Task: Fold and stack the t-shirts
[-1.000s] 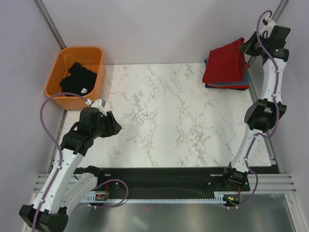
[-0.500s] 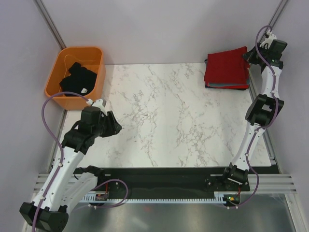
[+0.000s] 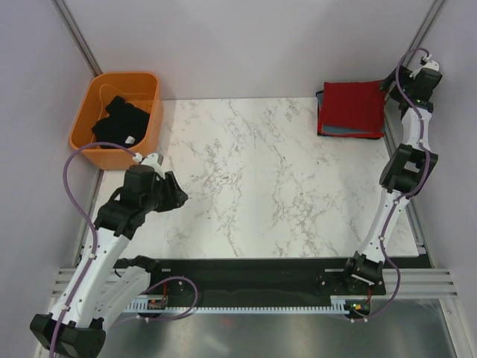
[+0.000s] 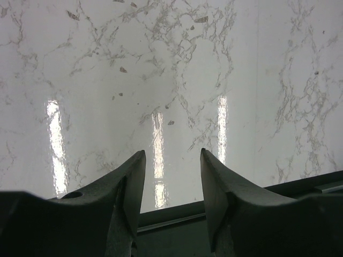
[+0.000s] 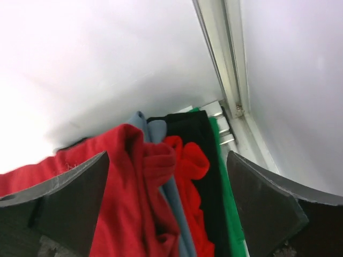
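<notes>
A stack of folded t-shirts [image 3: 350, 110] lies at the table's back right corner, with a dark red one on top. My right gripper [image 3: 388, 80] hovers just off the stack's far right edge, open and empty. In the right wrist view its jaws [image 5: 167, 155] stand wide apart. Between them show the layered edges: dark red [image 5: 120, 198], grey-blue [image 5: 172, 199], red [image 5: 194, 163], black [image 5: 208, 155] and green [image 5: 229, 206]. A crumpled black t-shirt [image 3: 119, 121] lies in the orange basket. My left gripper [image 3: 179, 198] hangs over the table's left side, part open with nothing between its fingers [image 4: 172, 152].
The orange plastic basket [image 3: 147, 86] stands off the table's back left corner. Metal frame posts [image 3: 78, 33] rise at both back corners, and a rail [image 5: 230, 80] runs close beside the stack. The white marble table [image 3: 261, 179] fills the middle.
My right gripper has opened and let go of the dark red t-shirt, which now lies flat on the stack. The right arm has drawn back to the right. The left arm has not moved.
</notes>
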### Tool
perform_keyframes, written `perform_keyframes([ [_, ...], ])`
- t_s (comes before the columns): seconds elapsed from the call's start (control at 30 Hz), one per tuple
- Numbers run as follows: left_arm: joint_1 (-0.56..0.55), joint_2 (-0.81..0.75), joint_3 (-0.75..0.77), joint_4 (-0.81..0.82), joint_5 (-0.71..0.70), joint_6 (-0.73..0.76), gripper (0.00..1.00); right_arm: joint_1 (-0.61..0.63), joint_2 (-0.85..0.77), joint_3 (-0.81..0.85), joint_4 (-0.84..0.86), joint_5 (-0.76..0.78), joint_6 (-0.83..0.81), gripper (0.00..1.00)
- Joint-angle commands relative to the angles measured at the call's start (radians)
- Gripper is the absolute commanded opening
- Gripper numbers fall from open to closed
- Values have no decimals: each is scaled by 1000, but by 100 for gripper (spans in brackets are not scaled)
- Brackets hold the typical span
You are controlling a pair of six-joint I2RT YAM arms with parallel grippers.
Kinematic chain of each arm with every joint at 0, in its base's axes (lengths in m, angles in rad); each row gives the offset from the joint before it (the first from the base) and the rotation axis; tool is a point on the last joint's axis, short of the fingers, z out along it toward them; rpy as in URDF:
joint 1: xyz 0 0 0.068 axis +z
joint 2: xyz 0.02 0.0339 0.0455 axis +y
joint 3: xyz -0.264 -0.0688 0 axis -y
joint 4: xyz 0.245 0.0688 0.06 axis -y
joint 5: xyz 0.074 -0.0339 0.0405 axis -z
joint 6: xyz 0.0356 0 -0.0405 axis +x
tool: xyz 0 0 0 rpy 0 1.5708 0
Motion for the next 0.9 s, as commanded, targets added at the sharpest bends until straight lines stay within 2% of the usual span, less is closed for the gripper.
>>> perform_keyframes([
  [0.0, 2, -22, 2, 26, -26, -14, 52, -5, -153, -34, 110, 3, 112, 98],
  [0.17, 1, -55, 3, 23, -36, -19, 52, -5, -327, -86, 53, 21, 170, 98],
  [0.37, 1, -92, 3, 23, -45, -20, 52, 30, -657, -353, 9, -52, 287, 98],
  [0.47, 2, -118, 3, 21, -49, -20, 52, 137, -853, -584, 7, -98, 258, 98],
  [0.5, 2, -126, 3, 21, -51, -22, 53, 216, -904, -705, 3, -74, 244, 98],
  [0.57, 4, -131, 3, 20, -49, -22, 53, 305, -1036, -828, 10, -81, 222, 98],
  [0.7, 4, -134, 3, 18, -49, -22, 53, 581, -1223, -1133, 30, -77, 233, 98],
  [0.73, 2, -135, 3, 18, -49, -25, 53, 625, -1293, -1262, 44, -48, 250, 98],
  [0.83, 2, -145, 3, 15, -74, -28, 53, 813, -1399, -1458, 50, 30, 314, 98],
  [0.87, 2, -146, 3, 15, -75, -28, 53, 814, -1417, -1491, 38, 49, 314, 98],
])
